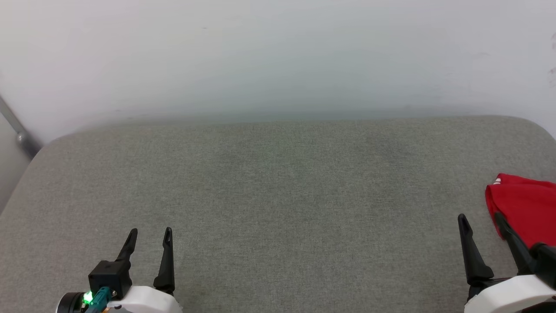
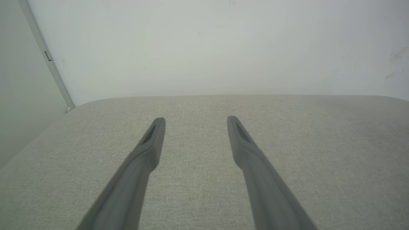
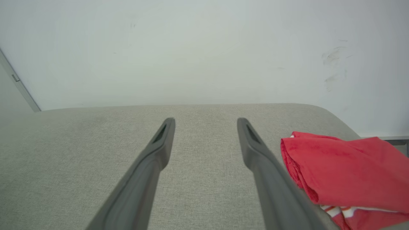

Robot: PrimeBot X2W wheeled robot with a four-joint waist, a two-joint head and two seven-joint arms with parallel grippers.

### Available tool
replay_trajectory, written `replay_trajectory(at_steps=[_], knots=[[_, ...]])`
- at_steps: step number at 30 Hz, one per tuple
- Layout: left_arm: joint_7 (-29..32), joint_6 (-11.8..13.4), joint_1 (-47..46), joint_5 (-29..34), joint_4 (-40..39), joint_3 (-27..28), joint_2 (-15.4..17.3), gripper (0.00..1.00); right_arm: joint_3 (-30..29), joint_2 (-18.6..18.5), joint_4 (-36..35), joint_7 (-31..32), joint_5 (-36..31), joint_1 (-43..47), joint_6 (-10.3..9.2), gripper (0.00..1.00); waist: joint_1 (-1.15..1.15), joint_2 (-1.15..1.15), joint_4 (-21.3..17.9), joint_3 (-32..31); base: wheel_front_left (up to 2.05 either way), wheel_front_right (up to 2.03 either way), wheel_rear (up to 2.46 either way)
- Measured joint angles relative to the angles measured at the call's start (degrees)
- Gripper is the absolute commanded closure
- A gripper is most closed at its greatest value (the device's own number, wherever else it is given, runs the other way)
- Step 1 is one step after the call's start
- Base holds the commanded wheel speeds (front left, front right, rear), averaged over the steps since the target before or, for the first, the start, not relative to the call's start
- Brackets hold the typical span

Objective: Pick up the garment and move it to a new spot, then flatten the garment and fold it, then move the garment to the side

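Observation:
The red garment (image 1: 525, 204) lies folded in a compact bundle at the far right of the grey cushion, partly cut off by the head view's edge. In the right wrist view the garment (image 3: 345, 166) shows a red-white striped seam at its lower edge. My right gripper (image 1: 481, 219) stands open just left of it, its right finger overlapping the cloth's edge in that view, nothing between the fingers. Open and apart from the garment, my left gripper (image 1: 149, 233) rests at the lower left over bare cushion. The left gripper (image 2: 196, 120) holds nothing.
The grey fabric surface (image 1: 269, 195) spans the view, with a pale wall (image 1: 278, 56) right behind it. A metal bar (image 1: 19, 130) leans at the far left. The surface's rounded right corner (image 3: 338, 118) lies just beyond the garment.

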Motion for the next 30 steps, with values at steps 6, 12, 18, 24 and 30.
replay_trajectory(at_steps=[6, 12, 18, 24, 30], knots=[[-0.3, -0.2, 0.3, -0.2, 0.7, 0.3, -0.4, 0.00, 0.7, 0.2, -1.1, 0.8, -0.2, -0.1, 0.00, 0.00, 0.01, 0.00, 0.0, -0.1, 0.00, 0.00, 0.00], [-0.5, -0.3, 0.6, -0.4, 0.7, 0.5, -1.1, 0.00, 1.2, 0.1, -1.1, 0.9, -0.3, -0.2, 0.00, 0.00, 0.01, 0.00, 0.4, -0.1, 0.00, 0.00, 0.00], [-0.6, -0.3, 0.6, 0.0, 0.8, 0.9, -1.5, 0.00, 1.5, 0.1, -1.1, 0.9, -0.3, -0.4, 0.00, 0.00, 0.01, 0.00, 0.9, 0.0, 0.00, 0.00, 0.00], [-0.6, -0.2, 0.6, 0.6, 0.6, 1.2, -1.6, 0.00, 1.6, 0.1, -0.7, 0.8, 0.2, -0.3, 0.00, 0.00, 0.01, 0.00, 1.1, 0.1, 0.00, 0.00, 0.00], [-0.4, -0.3, 1.9, 0.5, 2.4, 0.9, -2.6, 1.00, 1.8, 0.3, 1.6, 1.0, 0.5, 0.5, 0.00, 1.00, 0.02, 0.00, 1.1, 0.1, 0.00, 0.00, 0.00]])
